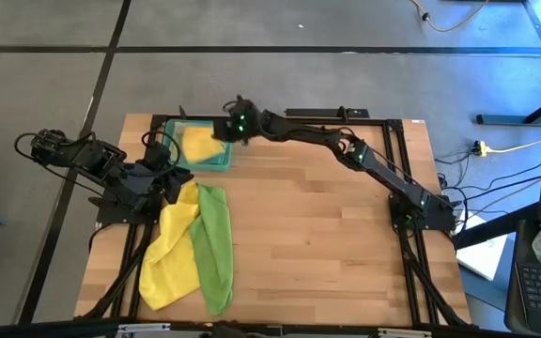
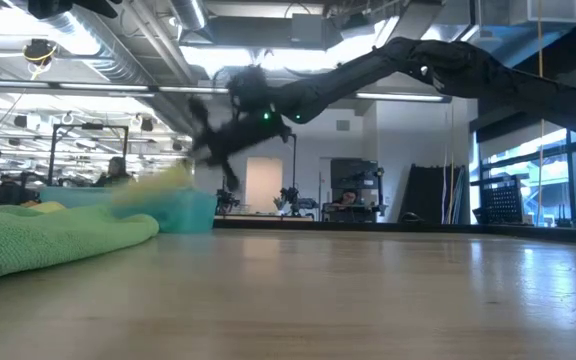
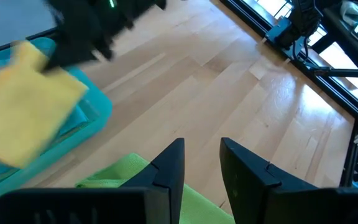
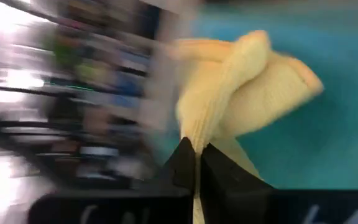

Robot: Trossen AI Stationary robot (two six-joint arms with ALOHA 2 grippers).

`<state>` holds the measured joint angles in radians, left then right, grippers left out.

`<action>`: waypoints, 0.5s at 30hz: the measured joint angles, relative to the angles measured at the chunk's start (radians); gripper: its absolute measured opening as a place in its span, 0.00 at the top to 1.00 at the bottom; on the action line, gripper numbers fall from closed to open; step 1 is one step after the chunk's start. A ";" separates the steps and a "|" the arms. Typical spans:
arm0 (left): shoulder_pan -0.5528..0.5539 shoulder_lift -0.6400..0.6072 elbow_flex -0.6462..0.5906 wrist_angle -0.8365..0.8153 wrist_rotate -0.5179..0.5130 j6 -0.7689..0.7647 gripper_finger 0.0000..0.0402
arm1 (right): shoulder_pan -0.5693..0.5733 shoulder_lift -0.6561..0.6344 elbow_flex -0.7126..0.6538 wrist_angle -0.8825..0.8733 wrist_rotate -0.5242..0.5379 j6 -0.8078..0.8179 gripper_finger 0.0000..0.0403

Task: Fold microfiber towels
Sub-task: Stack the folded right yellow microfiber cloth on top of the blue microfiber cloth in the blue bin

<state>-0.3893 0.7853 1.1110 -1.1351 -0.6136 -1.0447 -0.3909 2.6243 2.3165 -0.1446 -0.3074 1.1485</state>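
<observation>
From above, the right pincer (image 1: pixel 225 131) reaches across the wooden surface (image 1: pixel 327 235) to the far left corner, where the rigid translucent teal rectangular tray (image 1: pixel 222 161) sits. A soft folded yellow microfiber towel (image 1: pixel 201 145) hangs in the air over that tray just to the left of the pincer's tips and touching them; its long axis runs roughly across the tray, away from the pincer. The left pincer (image 1: pixel 169 180) waits just this side of the tray, with a limp yellow towel (image 1: pixel 169 253) and a bright green towel (image 1: pixel 214 246) stretching from it toward the near edge, side by side, long axes running near to far.

At table height, the right pincer (image 2: pixel 213 150) hangs over the tray (image 2: pixel 183 212) with a yellow blur below it (too smeared to read the cloth's shape).

From the left wrist, the left pincer (image 3: pixel 201 165) stands narrowly parted, holding nothing I can see, with green cloth (image 3: pixel 120 174) beneath it. The yellow towel (image 3: pixel 27 109) lies ahead over the tray (image 3: pixel 95 112), its far corner at the dark right pincer.

From the right wrist, the right pincer (image 4: pixel 196 158) is clamped on the yellow towel (image 4: pixel 241 93), pinching a fold; the cloth fans out forward from the tips over the teal tray (image 4: pixel 340 137).

The right arm is plainly the one placed to move this towel.
</observation>
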 joint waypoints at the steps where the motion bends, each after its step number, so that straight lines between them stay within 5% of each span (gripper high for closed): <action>1: 0.000 0.000 0.000 0.001 0.000 0.000 0.77 | 0.003 0.000 -0.001 -0.089 0.017 -0.029 0.97; 5: 0.000 0.000 0.000 0.016 0.001 -0.001 0.77 | 0.006 0.015 0.001 -0.193 0.041 -0.110 0.96; 15: 0.000 0.000 0.000 0.028 0.002 -0.001 0.77 | 0.005 0.029 0.000 -0.081 0.044 -0.080 0.91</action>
<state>-0.3893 0.7853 1.1110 -1.1072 -0.6117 -1.0458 -0.3855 2.6537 2.3161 -0.2261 -0.2632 1.0688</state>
